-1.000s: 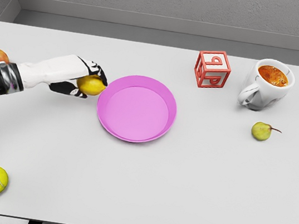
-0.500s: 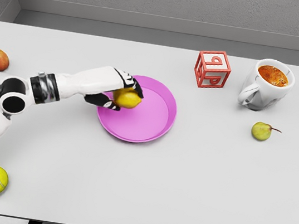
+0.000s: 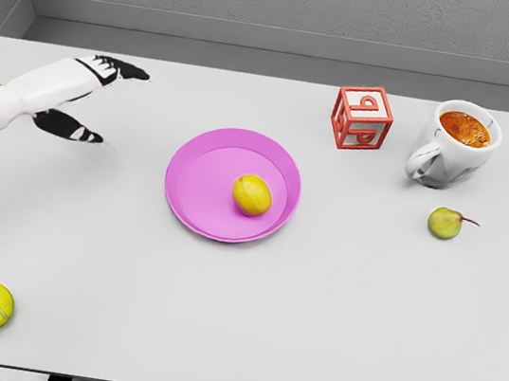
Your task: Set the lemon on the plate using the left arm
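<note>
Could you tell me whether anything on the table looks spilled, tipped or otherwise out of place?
Nothing stands out. The lemon rests inside the pink plate, the mug stands upright with its drink inside, and the left hand hangs off to the left, fingers spread and empty.

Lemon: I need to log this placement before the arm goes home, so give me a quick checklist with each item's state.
1. Lemon lies inside the pink plate: ok.
2. Lemon sits away from the plate's rim: ok.
3. Left hand has let go, fingers spread, holding nothing: ok.
4. Left hand is off to the plate's left, not over it: ok.
5. Apple seen earlier at the table's left: cannot tell, only a sliver of it shows now.
6. Right arm's position: cannot tell, out of view.
</note>
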